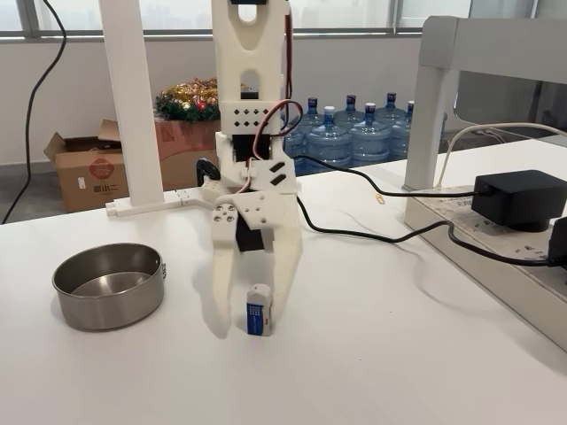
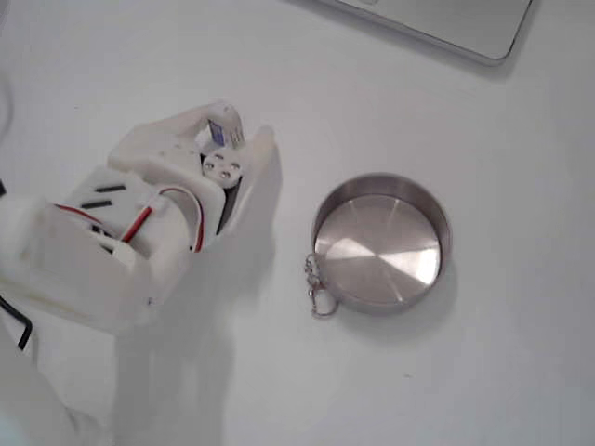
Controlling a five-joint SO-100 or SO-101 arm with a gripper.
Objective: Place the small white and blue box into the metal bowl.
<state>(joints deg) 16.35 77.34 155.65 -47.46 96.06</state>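
The small white and blue box (image 1: 258, 312) stands upright on the white table, blue panel facing the front fixed view. My white gripper (image 1: 255, 320) points forward and down and is open, one finger on each side of the box. My left finger sits close against the box and my right finger stands apart from it. From above, the box (image 2: 223, 131) shows between the fingers of the gripper (image 2: 232, 127). The metal bowl (image 1: 108, 301) rests empty to the left in the front view; from above the bowl (image 2: 381, 246) lies to the right of the gripper.
A small chain (image 2: 319, 288) hangs from the bowl's side tab. A black cable (image 1: 372, 235) runs across the table behind the arm to a black adapter (image 1: 518, 199) on a white power strip. White posts (image 1: 133, 106) stand at the back. A grey slab (image 2: 446, 23) lies at the top edge.
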